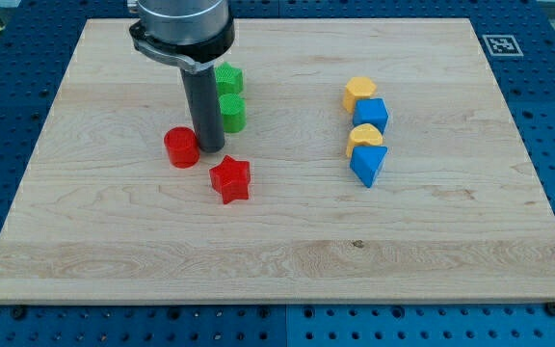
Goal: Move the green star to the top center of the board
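Observation:
My tip rests on the board left of centre. It stands just right of a red cylinder and just below-left of a green block, whose shape I cannot make out. A second green block sits above that one, partly hidden by the rod; which of the two is the star I cannot tell. A red star lies below-right of the tip.
On the view's right stand a yellow block, a blue cube, a second yellow block and a blue triangular block in a column. The wooden board lies on a blue perforated table.

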`<state>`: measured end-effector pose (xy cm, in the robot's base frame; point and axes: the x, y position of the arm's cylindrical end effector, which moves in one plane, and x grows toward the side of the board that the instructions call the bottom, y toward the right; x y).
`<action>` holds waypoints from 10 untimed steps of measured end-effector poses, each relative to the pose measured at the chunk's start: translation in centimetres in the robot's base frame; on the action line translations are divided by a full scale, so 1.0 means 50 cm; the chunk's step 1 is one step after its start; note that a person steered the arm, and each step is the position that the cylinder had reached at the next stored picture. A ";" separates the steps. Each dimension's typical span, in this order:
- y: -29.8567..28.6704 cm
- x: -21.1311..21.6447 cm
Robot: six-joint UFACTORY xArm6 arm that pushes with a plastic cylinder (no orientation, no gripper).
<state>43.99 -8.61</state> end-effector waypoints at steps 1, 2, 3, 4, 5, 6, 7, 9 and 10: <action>0.005 -0.024; 0.019 -0.069; 0.019 -0.108; -0.002 -0.153; 0.003 -0.199; 0.039 -0.219; 0.078 -0.258; 0.079 -0.338; 0.056 -0.319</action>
<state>28.06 -5.80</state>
